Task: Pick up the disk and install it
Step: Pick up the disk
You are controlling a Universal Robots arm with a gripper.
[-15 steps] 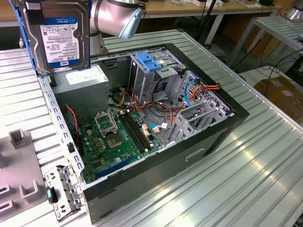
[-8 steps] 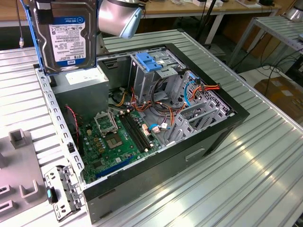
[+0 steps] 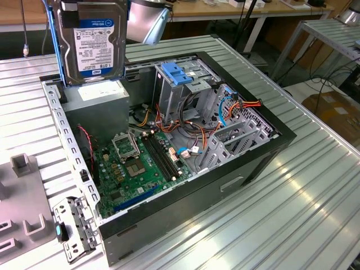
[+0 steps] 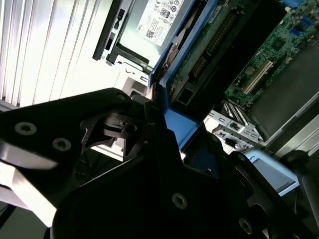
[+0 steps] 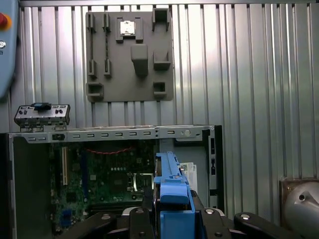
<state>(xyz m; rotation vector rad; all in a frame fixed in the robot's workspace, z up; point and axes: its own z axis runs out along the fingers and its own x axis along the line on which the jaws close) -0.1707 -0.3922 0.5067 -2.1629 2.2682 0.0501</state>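
1. Claw [image 5: 172, 201] clamped on the disk [image 3: 93, 39], which hangs edge-down just below it.
2. Open case [image 3: 270, 132] lies underneath the claw.
3. Advice: keep the disk square and clear of cables [image 3: 169, 126].

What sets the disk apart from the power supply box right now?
The disk stands upright in the air, gripped by the end effector; the power supply box sits inside the case. The disk is a thin slab with blue side rails; the box is a bulky grey block. Both carry a label.

Glare streaks the ribbed table [image 3: 315, 216], while the case [image 3: 191, 205] holds shadow inside.
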